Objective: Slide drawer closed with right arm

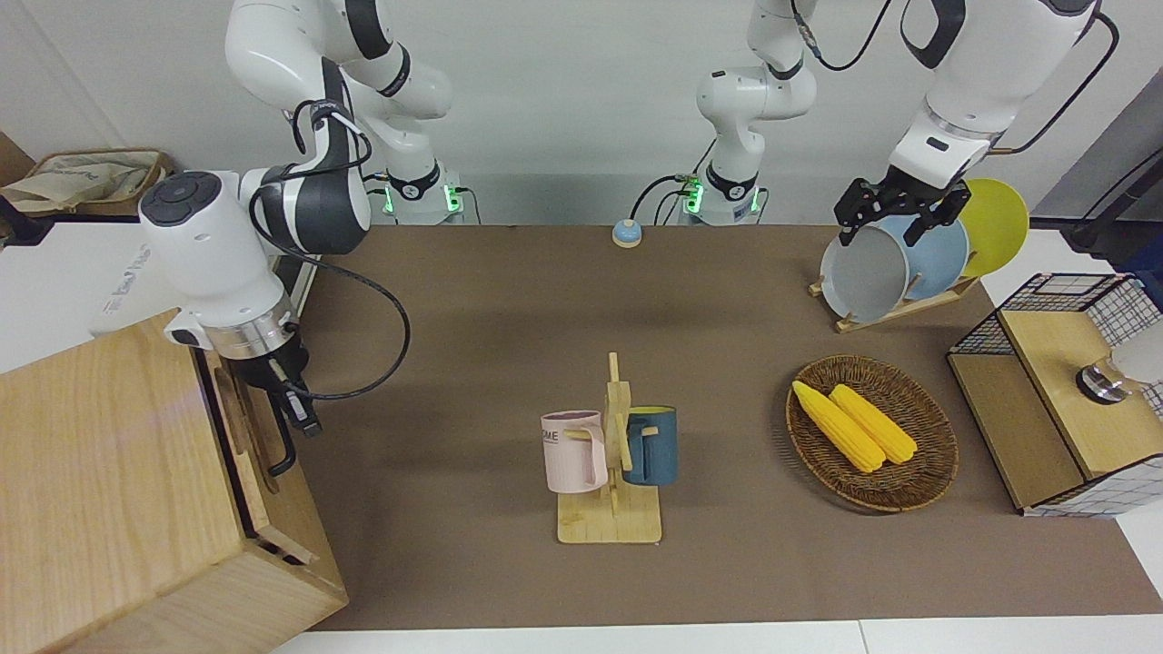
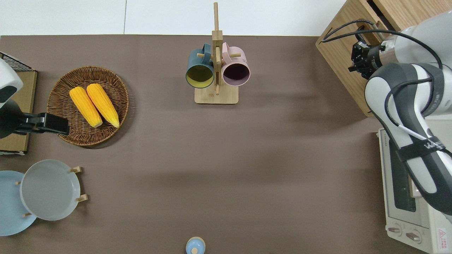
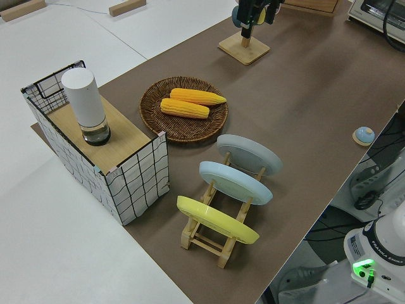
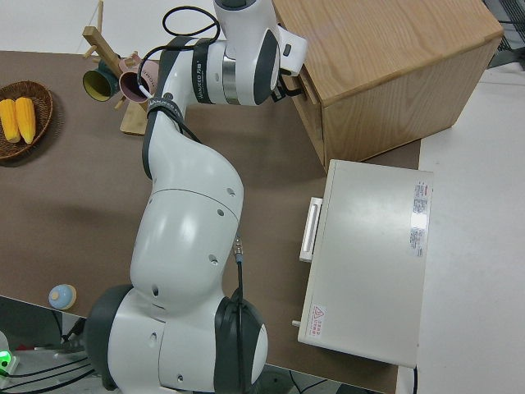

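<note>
A brown mat (image 1: 509,300) covers most of the white desk (image 1: 999,634), and the desk's white surface shows around the mat's edges. A plain pale wall (image 1: 563,100) rises at the robots' edge of the desk. Near that wall, toward the right arm's end, a woven tray (image 1: 86,182) holds crumpled paper. The light is even, with soft shadows on the mat.

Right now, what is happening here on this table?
The right gripper is at the front of the drawer of the wooden cabinet, beside its black bar handle. The drawer still stands out slightly from the cabinet, so it is not fully closed. The left arm is parked. Elsewhere, two mugs hang on a wooden stand, and two corn cobs lie in a wicker basket.
</note>
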Robot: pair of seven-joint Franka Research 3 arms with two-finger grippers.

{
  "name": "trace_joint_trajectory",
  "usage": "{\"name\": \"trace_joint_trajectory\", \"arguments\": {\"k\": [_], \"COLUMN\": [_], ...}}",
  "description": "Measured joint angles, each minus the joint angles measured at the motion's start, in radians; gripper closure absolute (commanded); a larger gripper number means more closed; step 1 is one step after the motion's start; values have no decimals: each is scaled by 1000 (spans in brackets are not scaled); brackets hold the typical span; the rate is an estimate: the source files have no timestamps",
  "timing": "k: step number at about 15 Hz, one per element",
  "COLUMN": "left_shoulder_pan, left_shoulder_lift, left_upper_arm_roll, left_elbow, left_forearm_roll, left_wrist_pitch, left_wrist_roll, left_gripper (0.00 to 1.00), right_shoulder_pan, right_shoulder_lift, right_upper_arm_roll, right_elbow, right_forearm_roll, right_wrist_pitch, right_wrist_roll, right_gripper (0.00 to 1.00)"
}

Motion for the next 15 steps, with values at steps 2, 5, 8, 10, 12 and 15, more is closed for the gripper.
{"name": "trace_joint_trajectory", "arguments": {"k": [2,5,8,10,12,15], "left_shoulder_pan": [0,0,0,0,0,0], "left_shoulder_lift": [0,0,0,0,0,0], "left_upper_arm_roll": [0,0,0,0,0,0], "left_elbow": [0,0,0,0,0,0], "left_forearm_roll": [0,0,0,0,0,0], "left_wrist_pitch": [0,0,0,0,0,0], "left_wrist_roll": [0,0,0,0,0,0], "left_gripper": [7,7,7,7,7,7], "right_shoulder_pan": [-15,-44,-51,-56,-59,-59], "right_shoulder_lift": [3,8,9,9,9,9], "right_upper_arm_roll": [19,45,50,54,57,58], "right_elbow": [0,0,0,0,-1,-1], "right_forearm_roll": [0,0,1,1,1,1], "right_wrist_pitch": [5,13,9,9,9,9], "right_wrist_roll": [-6,-20,-63,-77,-82,-87], "right_gripper": [1000,1000,1000,1000,1000,1000]}}
